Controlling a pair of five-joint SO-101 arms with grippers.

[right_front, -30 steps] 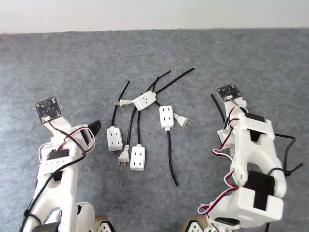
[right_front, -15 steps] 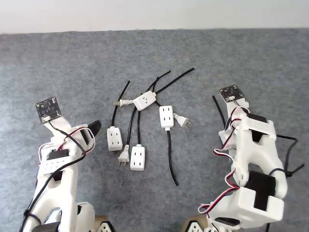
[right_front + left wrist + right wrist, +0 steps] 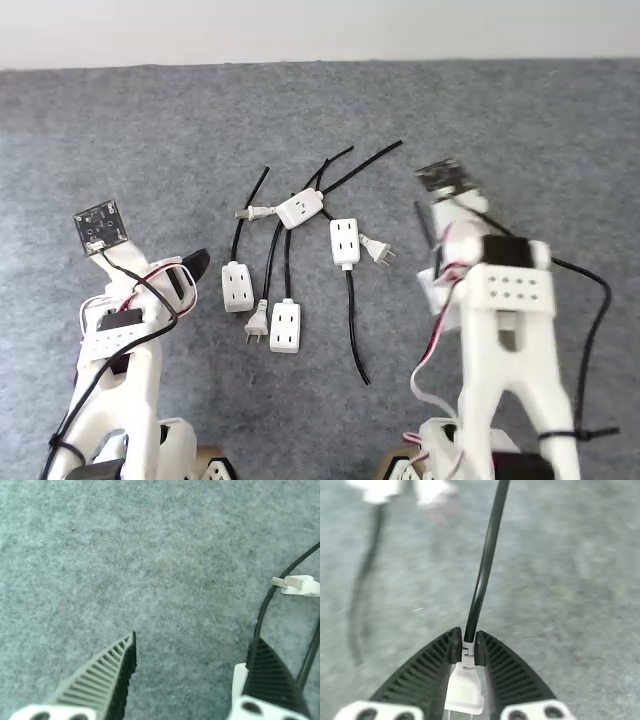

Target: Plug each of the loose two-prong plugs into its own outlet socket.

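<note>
1. High view: right arm [image 3: 510, 290] has swung in twd the middle vs. a sec ago, so a carry to a socket looks under way. Blocky white sockets [image 3: 237, 286] & loose plugs [image 3: 257, 322] lie mid-carpet [image 3: 150, 130], which is grey & nubby.
2. Left wrist view: left gripper [image 3: 195, 640] gapes wide, empty, w/ ribbed black pads. Stray plug [image 3: 300, 584], white w/ metal prongs, lies near.
3. Right wrist view: right gripper [image 3: 466, 642] is pinched tight on held plug [image 3: 465, 692] at its neck. Smooth black cord [image 3: 487, 555] runs away over the carpet.

Prongs of the held plug [image 3: 464, 687] cut off at the edge; white cord ends [image 3: 375, 489] beyond blurred.
</note>
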